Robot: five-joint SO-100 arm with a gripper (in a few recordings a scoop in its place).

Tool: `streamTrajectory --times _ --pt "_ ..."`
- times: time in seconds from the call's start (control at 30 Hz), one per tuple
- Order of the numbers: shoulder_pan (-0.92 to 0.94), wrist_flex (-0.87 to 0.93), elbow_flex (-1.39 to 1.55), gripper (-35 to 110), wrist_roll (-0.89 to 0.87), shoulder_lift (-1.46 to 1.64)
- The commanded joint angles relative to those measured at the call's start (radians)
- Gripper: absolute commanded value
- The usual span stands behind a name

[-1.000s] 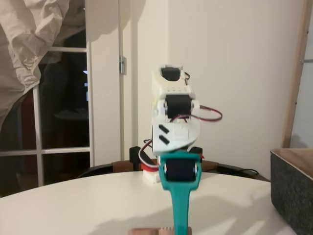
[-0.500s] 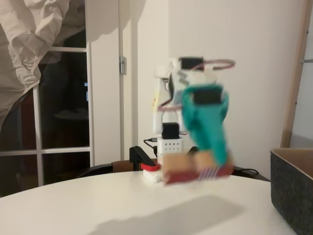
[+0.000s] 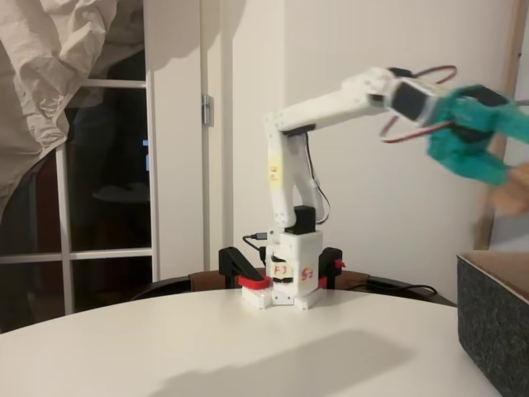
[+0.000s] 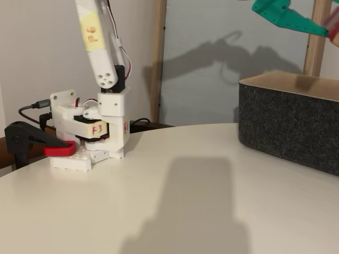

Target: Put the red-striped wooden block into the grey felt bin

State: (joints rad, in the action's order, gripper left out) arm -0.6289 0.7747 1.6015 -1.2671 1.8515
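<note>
The teal gripper [image 3: 498, 176] reaches out high at the right on the stretched white arm, above the grey felt bin [image 3: 496, 318]. It is shut on the red-striped wooden block [image 3: 512, 197], a blurred tan shape at the frame's right edge. In the other fixed view the gripper [image 4: 321, 29] points down to the right at the top corner, with a pink blur of the block [image 4: 335, 25] at its tip. The bin [image 4: 286, 124] sits below it, its tan inner face showing.
The arm's base [image 3: 285, 277] is held at the far side of the round white table [image 3: 248, 347] by a red-and-black clamp [image 4: 37, 144]. A wooden post [image 4: 316, 39] rises behind the bin. A glass door stands at the left.
The gripper lifted the block off the table at the front, then swung up and to the right. It now holds the block above the bin.
</note>
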Motion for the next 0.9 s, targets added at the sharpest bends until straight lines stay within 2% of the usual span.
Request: streamTrajectory --times 0.0,0.2,0.4,0.6,0.87 --pt "-0.149 -0.005 -0.044 2 0.060 0.048" --pt "-0.225 -0.003 -0.035 3 0.212 -0.048" --pt "-0.218 0.000 -0.031 8 0.229 -0.146" --pt "-0.193 0.034 -0.034 29 0.256 -0.143" --pt "-0.106 0.061 -0.044 30 0.198 -0.020"
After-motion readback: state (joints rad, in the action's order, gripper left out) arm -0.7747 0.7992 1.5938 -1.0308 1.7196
